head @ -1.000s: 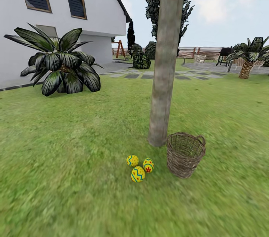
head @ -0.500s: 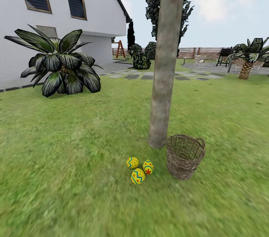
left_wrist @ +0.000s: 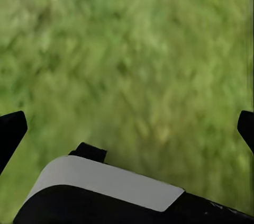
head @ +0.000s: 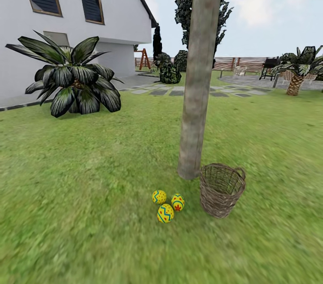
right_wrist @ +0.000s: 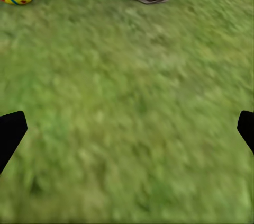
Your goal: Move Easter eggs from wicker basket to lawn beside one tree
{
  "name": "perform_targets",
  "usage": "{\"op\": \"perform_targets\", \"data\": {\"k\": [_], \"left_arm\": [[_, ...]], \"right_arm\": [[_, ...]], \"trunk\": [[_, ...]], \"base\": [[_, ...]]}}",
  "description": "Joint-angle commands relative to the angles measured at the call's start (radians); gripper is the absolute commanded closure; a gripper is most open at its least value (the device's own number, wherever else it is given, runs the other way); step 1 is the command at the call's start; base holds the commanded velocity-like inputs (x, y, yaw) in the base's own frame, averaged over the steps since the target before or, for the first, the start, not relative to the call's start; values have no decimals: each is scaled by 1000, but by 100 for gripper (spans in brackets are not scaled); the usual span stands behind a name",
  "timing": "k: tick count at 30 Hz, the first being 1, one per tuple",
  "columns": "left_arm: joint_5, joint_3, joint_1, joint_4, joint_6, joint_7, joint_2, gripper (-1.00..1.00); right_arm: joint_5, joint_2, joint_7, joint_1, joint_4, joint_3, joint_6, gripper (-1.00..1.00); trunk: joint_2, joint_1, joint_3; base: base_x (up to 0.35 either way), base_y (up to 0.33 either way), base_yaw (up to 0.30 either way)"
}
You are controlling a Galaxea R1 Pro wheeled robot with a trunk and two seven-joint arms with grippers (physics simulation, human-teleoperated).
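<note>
Left end effector (left_wrist: 127,128) fingers spread wide, right end effector (right_wrist: 127,128) likewise

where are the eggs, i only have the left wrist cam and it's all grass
Observer: All three eggs lie on the grass in a tight cluster near the foot of the tree.
Operator: anything left in the basket
Observer: The basket stands upright beside the trunk, and the part of its inside that the head view shows holds no egg.
Operator: is the right gripper holding anything
Observer: No; the right wrist view shows its fingertips wide apart over bare grass, with two eggs and the basket ahead of them.
</note>
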Motion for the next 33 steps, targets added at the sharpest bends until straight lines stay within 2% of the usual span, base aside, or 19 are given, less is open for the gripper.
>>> {"op": "perform_targets", "data": {"k": [1, 7, 33], "left_arm": [[5, -24, 0, 0, -2, -4, 0, -100], [12, -62, 0, 0, 4, -43, 3, -100], [17, -66, 0, 2, 7, -39, 9, -100]], "right_arm": [[-5, 0, -5, 0, -1, 9, -1, -100], [-5, 0, -5, 0, 0, 10, -1, -100], [-5, 0, -5, 0, 0, 10, -1, -100]], "trunk": [[0, 0, -1], [0, 0, -1], [0, 0, -1]], "base": [[0, 0, 0], [0, 0, 0], [0, 0, 0]]}}
